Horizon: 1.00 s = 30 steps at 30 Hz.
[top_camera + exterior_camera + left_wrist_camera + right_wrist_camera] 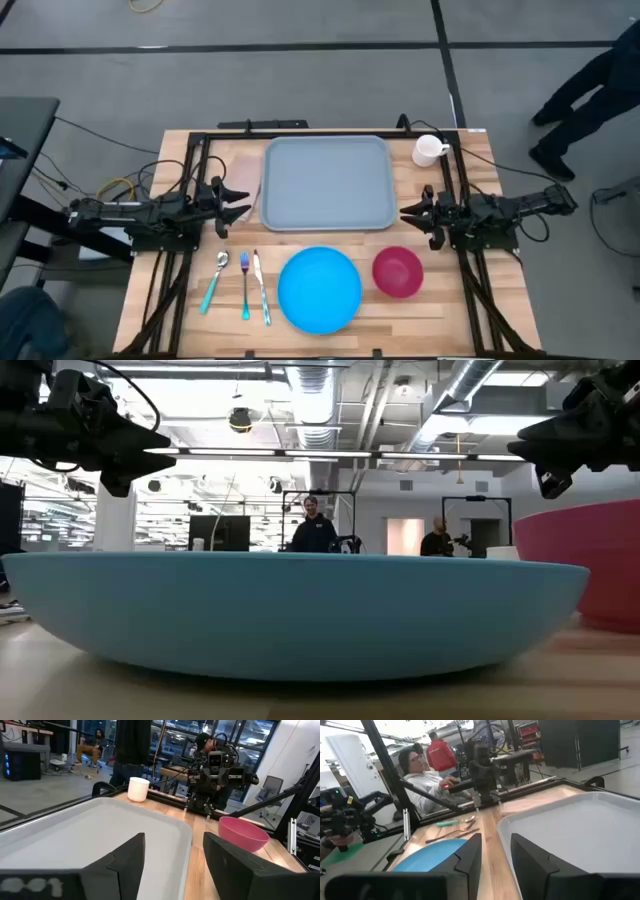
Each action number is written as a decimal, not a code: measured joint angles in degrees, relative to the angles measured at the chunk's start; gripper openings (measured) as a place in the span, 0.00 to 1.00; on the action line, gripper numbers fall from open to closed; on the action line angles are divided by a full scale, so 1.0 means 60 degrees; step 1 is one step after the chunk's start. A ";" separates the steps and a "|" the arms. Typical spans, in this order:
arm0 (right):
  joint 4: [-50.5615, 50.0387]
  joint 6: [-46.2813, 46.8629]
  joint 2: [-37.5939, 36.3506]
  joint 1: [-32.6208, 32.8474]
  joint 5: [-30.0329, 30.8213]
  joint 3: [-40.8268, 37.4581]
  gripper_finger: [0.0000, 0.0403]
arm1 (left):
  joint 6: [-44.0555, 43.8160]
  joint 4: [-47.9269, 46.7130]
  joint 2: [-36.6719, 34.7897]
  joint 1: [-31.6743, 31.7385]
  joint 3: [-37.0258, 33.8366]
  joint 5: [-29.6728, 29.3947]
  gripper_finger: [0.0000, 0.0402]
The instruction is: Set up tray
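Probably a robotics lab: exposed ceiling ducts (320,400), equipment racks (310,520), and seated people (422,775) at workstations.

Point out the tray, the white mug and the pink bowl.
tray (325,182): high view, middle of its bare floor.
white mug (429,150): high view, on its body.
pink bowl (397,271): high view, inside of the bowl.

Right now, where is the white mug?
In the high view the mug stands at the table's far right corner, just right of the tray and beyond the right gripper.
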 joint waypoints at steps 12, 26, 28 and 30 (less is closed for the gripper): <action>0.0464 -0.0026 0.0000 0.0003 -0.0011 0.0000 0.24 | 0.0012 0.0067 0.0000 0.0000 -0.0007 0.0081 0.47; 0.0192 -0.1195 0.1198 0.0011 -0.0064 0.1966 0.24 | 0.0494 0.1320 -0.0004 -0.0004 0.0023 0.0841 0.47; -0.0061 -0.1454 0.1926 0.0011 -0.0033 0.2626 0.24 | 0.0625 0.1322 0.0000 -0.0004 0.0088 0.0841 0.47; -0.0383 -0.1744 0.2835 -0.0004 0.0025 0.3385 0.24 | 0.0729 0.1345 -0.0004 -0.0004 0.0153 0.0840 0.47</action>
